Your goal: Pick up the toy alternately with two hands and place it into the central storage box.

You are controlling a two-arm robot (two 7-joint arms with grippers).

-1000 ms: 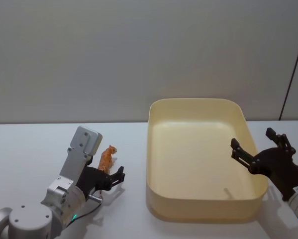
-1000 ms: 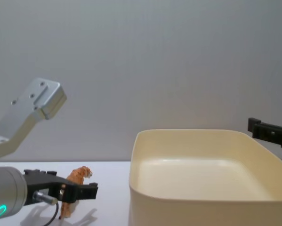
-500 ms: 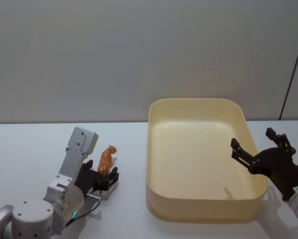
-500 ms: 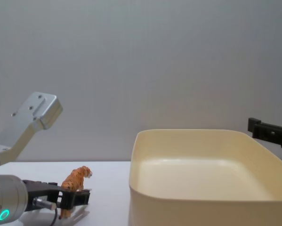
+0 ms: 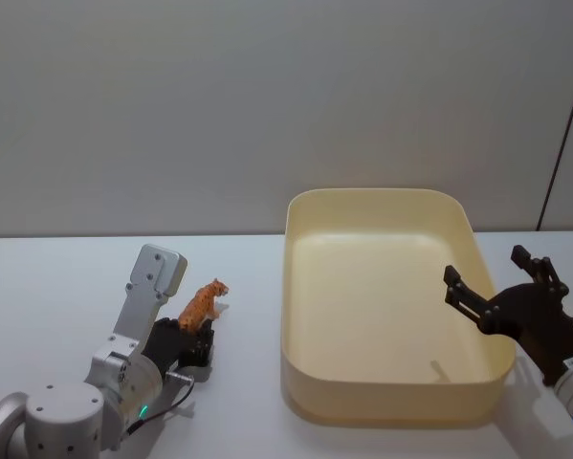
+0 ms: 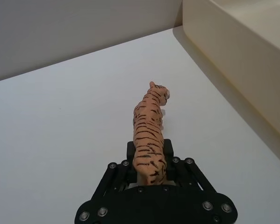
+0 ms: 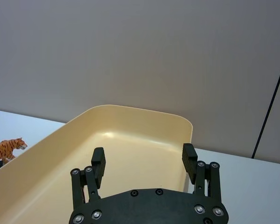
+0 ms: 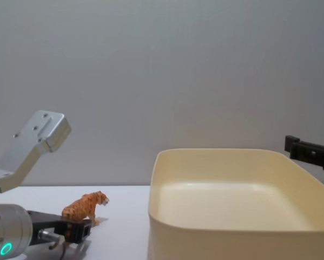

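The toy is a small orange striped tiger [image 5: 202, 306] on the white table, left of the central storage box [image 5: 372, 194]. My left gripper [image 5: 200, 330] is shut on the tiger's hindquarters [image 6: 148, 140], and its head points away from the wrist. From the chest the tiger [image 8: 85, 206] tilts head-up over the left gripper [image 8: 78, 227]. My right gripper [image 5: 485, 268] hangs open over the box's right rim with nothing between its fingers [image 7: 98, 161]. The cream-yellow box [image 8: 232, 244] holds nothing.
The white table [image 5: 56, 277] runs left of the box to a plain grey wall. The box wall [image 6: 233, 42] stands close on one side of the held tiger. A dark vertical line [image 5: 563, 115] marks the wall at far right.
The left gripper, open around the tiger a second ago, has shut on its rear and drawn back slightly. The tiger has tipped and turned toward the box. The right arm has not moved.
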